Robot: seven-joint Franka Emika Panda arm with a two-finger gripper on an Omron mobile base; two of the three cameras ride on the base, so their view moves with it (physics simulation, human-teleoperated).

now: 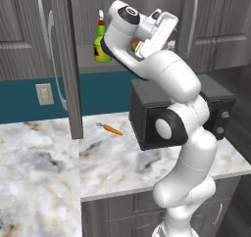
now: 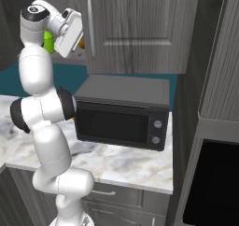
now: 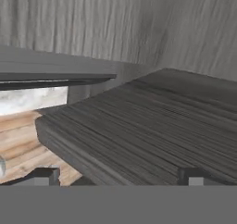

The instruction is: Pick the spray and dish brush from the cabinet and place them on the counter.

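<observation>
Your gripper (image 3: 118, 176) sits wide open inside the cabinet (image 1: 127, 8), holding nothing; the spray (image 1: 101, 44) stands upright on the shelf.

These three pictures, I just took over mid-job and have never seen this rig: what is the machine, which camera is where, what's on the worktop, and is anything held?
The machine is a white robot arm on a driving base, with a two-finger gripper at its end. Two pictures come from cameras on the base, behind the arm to its left and right; they show one kitchen from two sides. The third comes from a camera on the hand, looking along the fingers.

The arm is raised toward the open cabinet. On its shelf, in the left base view, stands the spray, a green bottle. I cannot make out the dish brush.

On the counter lie a carrot and a black microwave.

In the hand view the finger tips stand wide apart with nothing between them, so the gripper is open and holds nothing; dark wood-grain surfaces lie just ahead of it.
</observation>
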